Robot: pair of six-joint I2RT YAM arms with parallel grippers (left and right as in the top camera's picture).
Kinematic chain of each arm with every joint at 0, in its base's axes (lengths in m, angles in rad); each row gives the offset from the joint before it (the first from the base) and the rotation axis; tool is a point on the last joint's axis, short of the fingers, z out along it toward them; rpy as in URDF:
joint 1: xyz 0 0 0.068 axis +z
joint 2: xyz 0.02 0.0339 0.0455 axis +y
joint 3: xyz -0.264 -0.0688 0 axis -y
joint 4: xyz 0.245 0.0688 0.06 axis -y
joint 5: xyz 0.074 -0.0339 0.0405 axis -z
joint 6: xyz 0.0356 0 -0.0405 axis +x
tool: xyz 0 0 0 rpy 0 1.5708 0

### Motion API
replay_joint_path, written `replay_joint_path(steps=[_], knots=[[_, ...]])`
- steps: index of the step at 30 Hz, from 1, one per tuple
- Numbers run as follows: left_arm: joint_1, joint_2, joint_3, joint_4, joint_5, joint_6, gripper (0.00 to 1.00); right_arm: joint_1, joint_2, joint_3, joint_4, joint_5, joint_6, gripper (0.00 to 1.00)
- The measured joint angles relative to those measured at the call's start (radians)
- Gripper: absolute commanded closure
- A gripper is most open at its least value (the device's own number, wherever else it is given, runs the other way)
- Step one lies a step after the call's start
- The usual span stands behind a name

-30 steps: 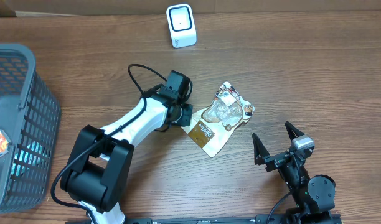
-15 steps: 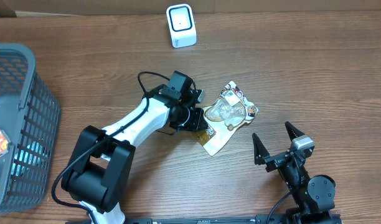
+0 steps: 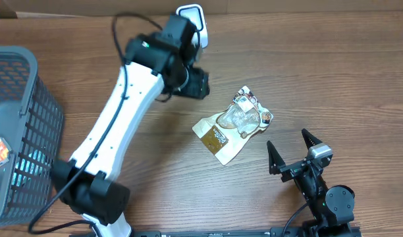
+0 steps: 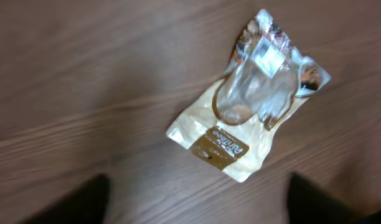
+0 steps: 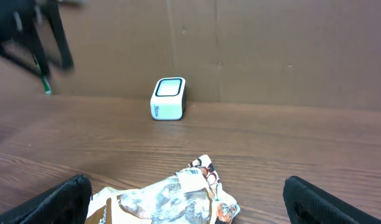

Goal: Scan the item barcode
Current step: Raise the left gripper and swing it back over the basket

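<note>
Lying flat mid-bench (image 3: 333,79), the pouch (image 3: 232,125) sits free; left pincer (image 3: 196,84) hovers near the scanner (image 3: 191,25). Left wrist: jaws wide, empty. Right wrist: right pincer (image 5: 190,204) gapes too. Pouch looks light, crinkly, slippery; pinch a sealed edge

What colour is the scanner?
White scanner, black-rimmed top window; shows best in the right wrist view.

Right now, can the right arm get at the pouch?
Probably yes. The right gripper stands open just right of the pouch, with only bare table between them. The left arm is up by the scanner, clear of that path.
</note>
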Motion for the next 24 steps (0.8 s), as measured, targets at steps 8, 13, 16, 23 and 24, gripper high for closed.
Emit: replay_joint_path(steps=[8,13,16,23,24], knots=[[0.095,-0.006,0.446,-0.271,-0.059,-0.007,0.0,0.0,0.0,0.0,0.0,0.0,0.0,0.0],[0.244,-0.066,0.616,-0.335,-0.086,-0.047,0.0,0.0,0.0,0.0,0.0,0.0,0.0,0.0],[0.362,-0.139,0.626,-0.339,-0.095,-0.073,0.0,0.0,0.0,0.0,0.0,0.0,0.0,0.0],[0.647,-0.293,0.626,-0.34,-0.109,-0.093,0.0,0.0,0.0,0.0,0.0,0.0,0.0,0.0],[0.687,-0.309,0.622,-0.341,-0.111,-0.096,0.0,0.0,0.0,0.0,0.0,0.0,0.0,0.0]])
